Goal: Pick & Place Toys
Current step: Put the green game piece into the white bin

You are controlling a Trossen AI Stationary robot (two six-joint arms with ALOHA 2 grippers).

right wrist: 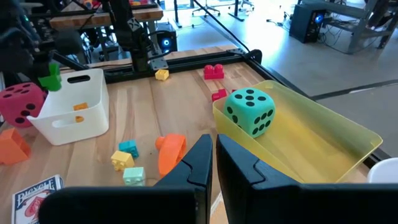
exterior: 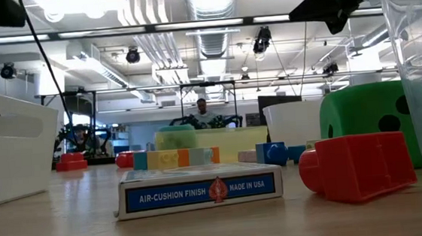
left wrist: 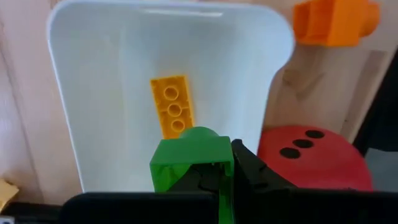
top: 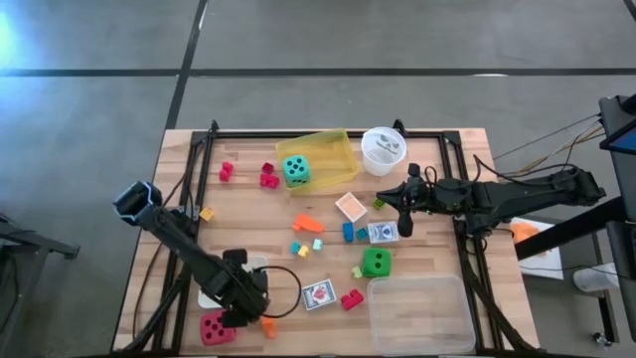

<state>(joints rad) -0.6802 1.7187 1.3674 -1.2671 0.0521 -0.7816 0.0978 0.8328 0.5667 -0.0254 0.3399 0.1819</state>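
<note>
white tray (top: pixel 204 295) mostly hidden under left arm

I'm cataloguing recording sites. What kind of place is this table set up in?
Likely an open lab or workshop: exposed ceiling ducts and strip lights, a bare concrete floor, and computer desks beyond the wooden table.

The right gripper (right wrist: pixel 214 163), its two dark fingers closed together and holding nothing, hangs above the wooden table (right wrist: pixel 186 106). A teal die (right wrist: pixel 250 111) sits in the tilted yellow tray (right wrist: pixel 323 134). Across the table, the left gripper (right wrist: pixel 45 70) holds a green block (right wrist: pixel 50 78) over a white tray (right wrist: pixel 71 115), beside a red die (right wrist: pixel 22 102). An orange block (right wrist: pixel 170 152) lies nearby.
</note>
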